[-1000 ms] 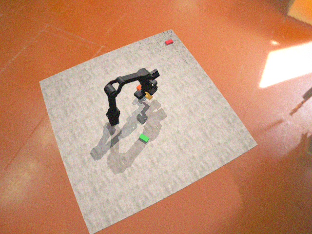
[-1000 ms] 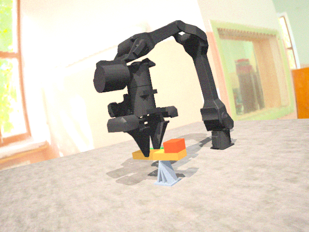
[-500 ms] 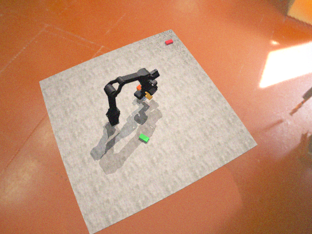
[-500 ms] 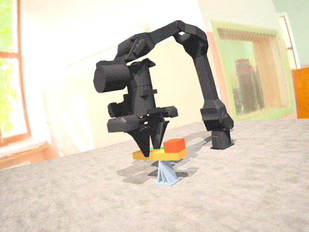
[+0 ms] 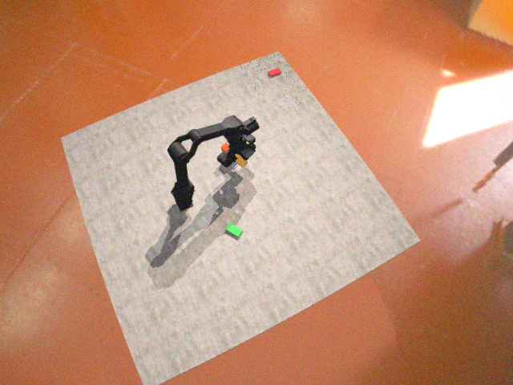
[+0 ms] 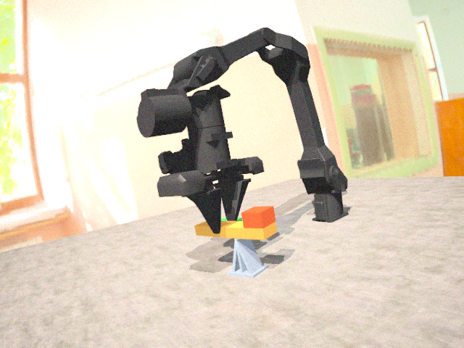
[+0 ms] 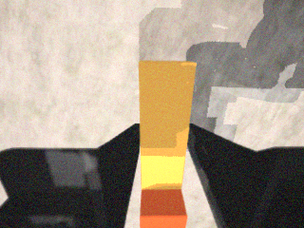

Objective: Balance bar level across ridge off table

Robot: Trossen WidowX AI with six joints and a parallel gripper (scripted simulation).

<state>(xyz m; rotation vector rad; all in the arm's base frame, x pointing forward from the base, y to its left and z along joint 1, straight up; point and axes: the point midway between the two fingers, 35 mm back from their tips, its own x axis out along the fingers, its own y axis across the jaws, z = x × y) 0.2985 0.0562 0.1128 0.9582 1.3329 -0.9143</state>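
Bar (image 5: 241, 161) (image 6: 249, 233) (image 7: 163, 104): being held up by the ridge (image 5: 235, 166) (image 6: 245, 260), pretty much level, clear of the desk (image 5: 310, 249) (image 6: 112, 299) (image 7: 57, 71)
Orange block (image 5: 224, 147) (image 6: 258, 217) (image 7: 163, 201): being carried on one end of the bar
End effector (image 5: 236, 159) (image 6: 225, 226) (image 7: 164, 125): bar's being straddled by the fingers, tbh can't tell if it's being gripped
Green block (image 5: 234, 230) (image 6: 239, 219), red block (image 5: 274, 72): being supported by the desk, well apart
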